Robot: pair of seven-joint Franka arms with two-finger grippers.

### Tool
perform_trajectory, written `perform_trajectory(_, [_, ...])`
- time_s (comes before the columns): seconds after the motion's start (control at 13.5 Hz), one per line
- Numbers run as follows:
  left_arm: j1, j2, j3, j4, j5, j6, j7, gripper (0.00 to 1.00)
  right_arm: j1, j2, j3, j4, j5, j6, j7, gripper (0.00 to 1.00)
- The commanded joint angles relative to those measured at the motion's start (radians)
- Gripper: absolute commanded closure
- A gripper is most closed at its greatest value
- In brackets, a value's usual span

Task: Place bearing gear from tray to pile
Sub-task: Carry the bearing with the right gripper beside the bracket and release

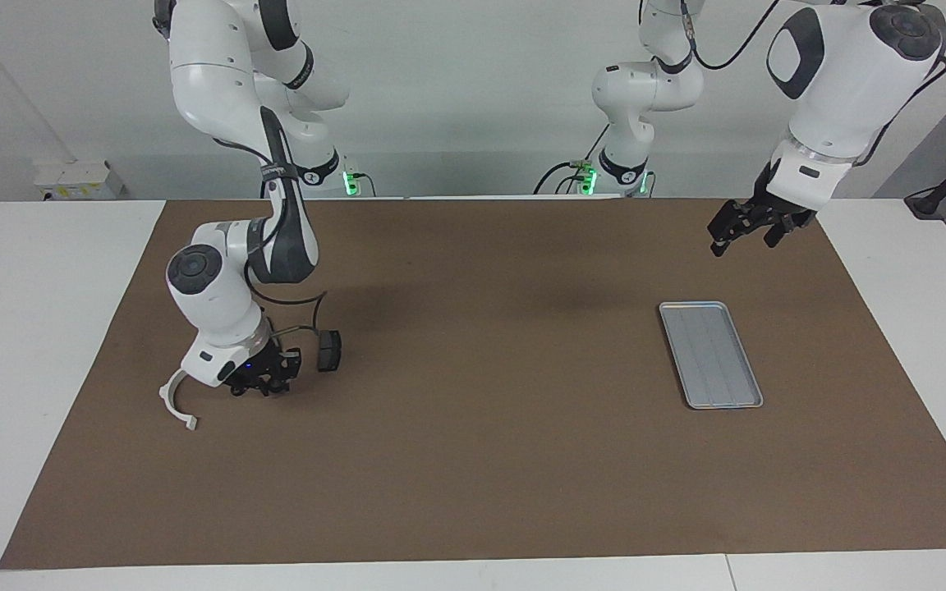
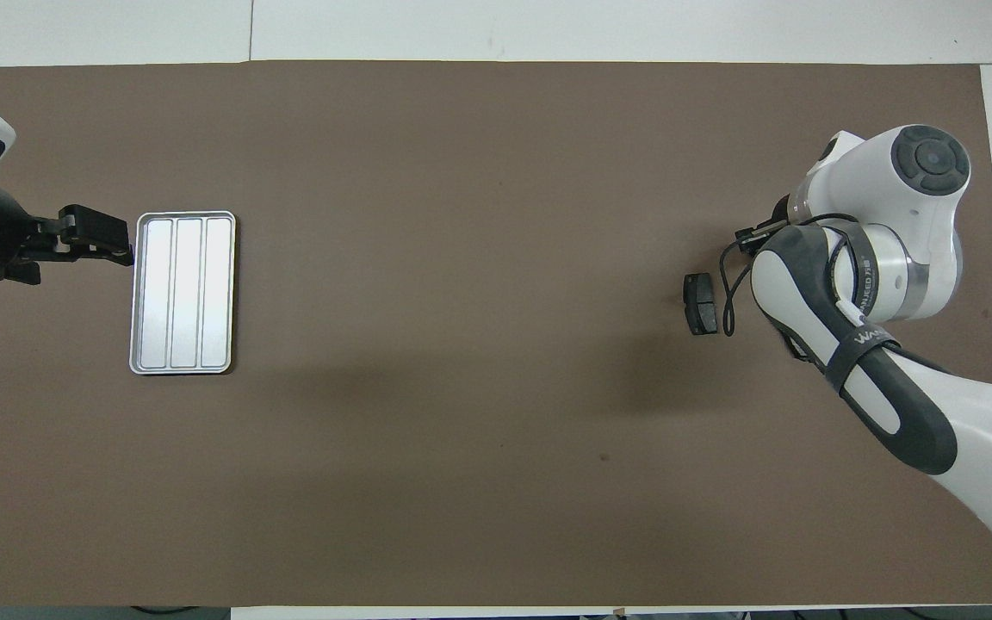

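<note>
The silver-grey tray (image 1: 711, 355) lies empty toward the left arm's end of the table; it also shows in the overhead view (image 2: 183, 293). No bearing gear shows in either view. The pile lies at the right arm's end: a white half-ring bracket (image 1: 177, 402) and one dark grey pad (image 1: 328, 349), which also shows in the overhead view (image 2: 700, 303). My right gripper (image 1: 264, 386) is low over the mat between the bracket and the pad, and its wrist hides what is under it. My left gripper (image 1: 748, 230) hangs open and empty in the air beside the tray.
A brown mat (image 1: 481, 460) covers most of the white table. The right arm's forearm and wrist (image 2: 875, 258) cover the bracket in the overhead view.
</note>
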Motion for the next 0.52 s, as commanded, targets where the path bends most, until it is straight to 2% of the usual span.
perform_trajectory(0.0, [-0.008,-0.001,0.007,-0.003,0.005,0.013,0.010,0.00,-0.016,-0.035,0.008,-0.054,0.008,0.026,-0.035,1.00])
perform_trajectory(0.15, [-0.008,-0.001,0.007,-0.003,0.005,0.013,0.009,0.00,-0.016,-0.028,0.008,-0.055,0.008,0.039,-0.032,1.00])
perform_trajectory(0.22, [-0.008,0.000,0.007,-0.001,0.005,0.013,0.009,0.00,-0.015,-0.024,0.008,-0.055,0.008,0.059,-0.028,0.75])
perform_trajectory(0.3, [-0.011,-0.001,0.007,-0.001,0.005,0.013,0.009,0.00,-0.013,-0.023,0.008,-0.054,0.008,0.060,-0.022,0.27])
perform_trajectory(0.37, [-0.011,-0.001,0.007,-0.003,0.005,0.013,0.009,0.00,-0.012,-0.024,0.008,-0.046,0.008,0.048,-0.005,0.00])
perform_trajectory(0.44, [-0.011,-0.001,0.007,-0.001,0.005,0.013,0.009,0.00,-0.007,-0.038,0.008,-0.040,0.008,0.031,0.010,0.00])
